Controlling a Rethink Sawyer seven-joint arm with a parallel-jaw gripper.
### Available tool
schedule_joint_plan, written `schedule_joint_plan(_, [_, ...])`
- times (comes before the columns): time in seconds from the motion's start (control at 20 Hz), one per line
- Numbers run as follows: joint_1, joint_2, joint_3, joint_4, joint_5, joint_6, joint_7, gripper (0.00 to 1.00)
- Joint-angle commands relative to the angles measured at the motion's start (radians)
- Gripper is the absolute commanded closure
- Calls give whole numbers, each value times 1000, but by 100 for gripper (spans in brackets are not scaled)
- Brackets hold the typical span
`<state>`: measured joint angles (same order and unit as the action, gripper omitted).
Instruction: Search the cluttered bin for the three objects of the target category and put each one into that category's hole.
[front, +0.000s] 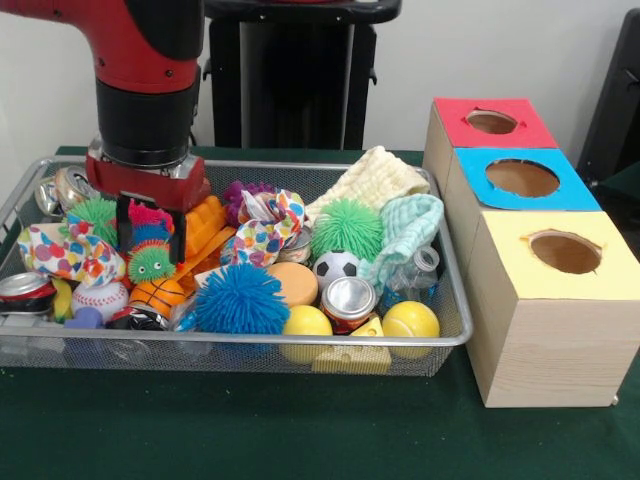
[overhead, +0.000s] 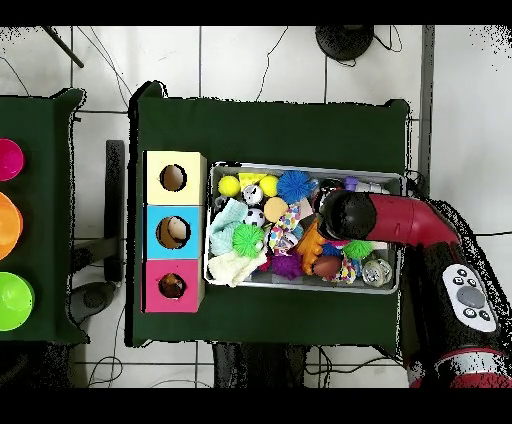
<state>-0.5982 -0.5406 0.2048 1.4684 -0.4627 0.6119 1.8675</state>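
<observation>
The cluttered bin (front: 300, 166), a wide silver wire-mesh tray, sits on the green table and also shows in the overhead view (overhead: 300, 167). It is full of toys, balls, cans and cloths. My gripper (front: 150, 232) is lowered into the bin's left part in the front view, down at a spiky pink, blue and green toy (front: 151, 262). In the overhead view the red arm (overhead: 400, 220) covers the gripper. Three wooden boxes with holes stand beside the bin: red top (front: 450, 115), blue top (front: 580, 195), yellow top (front: 500, 225).
In the bin lie a blue spiky ball (front: 238, 298), a green spiky ball (front: 346, 228), yellow balls (front: 410, 318), a soccer ball (front: 336, 266), a baseball (front: 100, 298), a can (front: 347, 298), a bottle (front: 415, 270) and cloths (front: 375, 178). Coloured bowls (overhead: 8, 225) stand on a second table.
</observation>
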Motion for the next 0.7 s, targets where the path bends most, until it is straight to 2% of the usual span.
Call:
schedule_joint_plan(0.05, [-32,111,114,-32,-87,34,-252,0])
schedule_joint_plan(0.2, [-41,159,121,-52,-100,17,-251,0])
schedule_joint_plan(0.7, [-47,181,126,-61,-129,18,-220,0])
